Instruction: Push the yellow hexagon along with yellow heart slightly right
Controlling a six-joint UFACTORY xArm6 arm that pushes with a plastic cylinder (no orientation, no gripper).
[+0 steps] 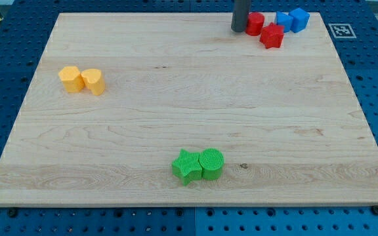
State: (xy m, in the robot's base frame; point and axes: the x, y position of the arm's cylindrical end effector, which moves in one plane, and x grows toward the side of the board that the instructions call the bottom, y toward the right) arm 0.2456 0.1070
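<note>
A yellow hexagon point(71, 78) and a yellow heart point(93, 81) sit side by side, touching, at the view's left on the wooden board point(176, 111). The hexagon is on the left of the heart. My tip point(238, 29) is at the view's top, right of centre, far from both yellow blocks. It stands just left of a red block point(254, 23) and looks to be touching it or nearly so.
A second red block point(272, 35) and two blue blocks point(283, 21) point(299, 19) cluster at the view's top right. A green star point(187, 166) and a green cylinder point(210, 163) touch each other near the view's bottom centre.
</note>
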